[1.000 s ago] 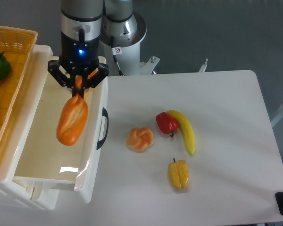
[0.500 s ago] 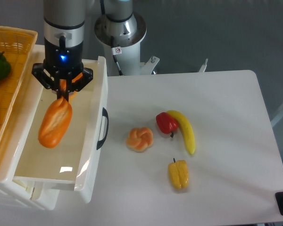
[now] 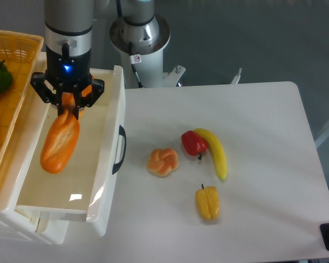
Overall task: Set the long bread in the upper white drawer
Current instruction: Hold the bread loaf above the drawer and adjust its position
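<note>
Hand (image 3: 69, 104) was clamped on the bread's (image 3: 60, 142) top end, loaf dangling tilted inside the open drawer (image 3: 111, 129) near its left wall; a release there risked it catching that wall and propping up.

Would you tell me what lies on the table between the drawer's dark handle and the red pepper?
Only the small knotted bun lies between the dark handle and the red pepper; the fixed camera view shows bare table around it.
</note>
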`<state>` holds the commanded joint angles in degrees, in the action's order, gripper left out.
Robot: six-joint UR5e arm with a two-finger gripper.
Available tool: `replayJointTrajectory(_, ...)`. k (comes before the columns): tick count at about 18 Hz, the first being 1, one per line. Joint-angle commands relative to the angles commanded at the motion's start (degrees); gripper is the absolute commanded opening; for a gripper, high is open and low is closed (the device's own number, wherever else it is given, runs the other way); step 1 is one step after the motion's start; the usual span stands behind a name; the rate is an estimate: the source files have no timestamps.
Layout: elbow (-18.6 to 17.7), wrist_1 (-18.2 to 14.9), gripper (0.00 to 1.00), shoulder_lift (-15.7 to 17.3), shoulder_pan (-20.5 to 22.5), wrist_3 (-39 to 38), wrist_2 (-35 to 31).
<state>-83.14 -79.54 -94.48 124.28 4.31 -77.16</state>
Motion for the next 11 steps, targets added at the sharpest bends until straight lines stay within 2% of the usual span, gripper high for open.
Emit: replayJointTrajectory(11, 0.00, 0.00, 0.56, 0.26, -0.09, -0.17, 0.26)
